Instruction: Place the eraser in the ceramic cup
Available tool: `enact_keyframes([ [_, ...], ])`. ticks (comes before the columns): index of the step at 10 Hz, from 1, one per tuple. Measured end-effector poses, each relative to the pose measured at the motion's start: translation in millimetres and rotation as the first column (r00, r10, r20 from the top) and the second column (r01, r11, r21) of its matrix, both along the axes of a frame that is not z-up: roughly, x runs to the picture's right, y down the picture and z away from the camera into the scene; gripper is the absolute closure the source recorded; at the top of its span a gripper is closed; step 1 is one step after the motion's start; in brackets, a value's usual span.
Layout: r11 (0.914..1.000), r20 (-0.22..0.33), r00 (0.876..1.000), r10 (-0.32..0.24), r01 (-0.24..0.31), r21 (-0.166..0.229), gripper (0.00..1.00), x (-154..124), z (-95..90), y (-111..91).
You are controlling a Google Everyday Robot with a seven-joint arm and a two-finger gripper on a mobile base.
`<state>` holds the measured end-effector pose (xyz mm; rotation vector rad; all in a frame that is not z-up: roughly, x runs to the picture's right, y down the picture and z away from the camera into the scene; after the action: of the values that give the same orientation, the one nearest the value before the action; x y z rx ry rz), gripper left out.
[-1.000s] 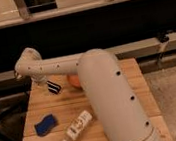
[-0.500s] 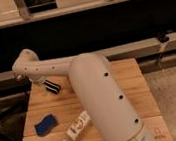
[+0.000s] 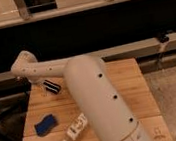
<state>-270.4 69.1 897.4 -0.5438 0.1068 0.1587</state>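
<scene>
**Arm swinging left while the open gripper hangs at the eraser**

The robot's thick white arm [image 3: 99, 103] is sweeping leftward across the light wooden slatted table [image 3: 136, 92]. Over the last second its bulk has been drifting far enough to cover the orange bowl that was showing behind it. The two-finger gripper [image 3: 45, 86] is hanging below the wrist over the table's back-left part, its fingers standing spread apart and clamping nothing. The small flat black rectangular eraser with thin white stripes [image 3: 52, 86] is lying just beside them, in the same spot as before; whether a finger is touching it cannot be told. The white ceramic cup is not showing and is probably hidden by the arm. A blue wavy-edged sponge [image 3: 45, 125] and a white plastic bottle on its side [image 3: 76, 128] are resting nearer the front. The pick-up is judged not yet done: the grasp is coming first, the carry to the cup after.
</scene>
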Motion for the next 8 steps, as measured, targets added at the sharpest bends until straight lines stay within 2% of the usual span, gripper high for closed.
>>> enact_keyframes([
  [3,1.0,-0.011,1.0,-0.007,0.007,-0.001,0.2,1.3,11.0,2.1],
  [8,0.9996,-0.014,1.0,0.008,-0.008,-0.026,0.2,4.6,33.3,9.7],
])
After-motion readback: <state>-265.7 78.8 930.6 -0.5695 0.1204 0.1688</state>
